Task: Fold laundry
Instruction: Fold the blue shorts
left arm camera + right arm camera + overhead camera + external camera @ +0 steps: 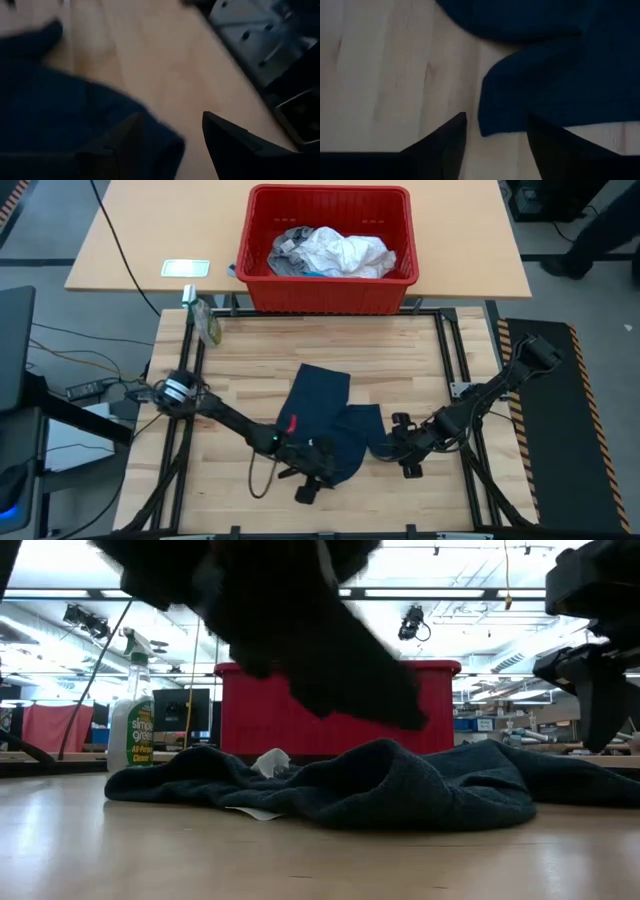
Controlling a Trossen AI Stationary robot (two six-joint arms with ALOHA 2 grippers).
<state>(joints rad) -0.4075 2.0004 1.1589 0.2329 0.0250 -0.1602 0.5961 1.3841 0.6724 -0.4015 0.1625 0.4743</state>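
Note:
A dark navy garment (325, 405) lies crumpled on the wooden table, its near edge bunched up (400, 785). My left gripper (312, 473) stands open at the garment's near left edge, where a rounded fold of the cloth (165, 150) lies between its fingers (171, 117). My right gripper (403, 448) stands open at the near right edge. It points steeply down over a corner of the cloth (492, 120), which rests flat on the wood between its fingers (496, 117).
A red basket (325, 295) with white and grey clothes (340, 252) stands on the far table. A spray bottle (207, 320) stands at the far left corner. A dark cable loop (262, 475) lies beside my left arm. Bare wood shows left and right of the garment.

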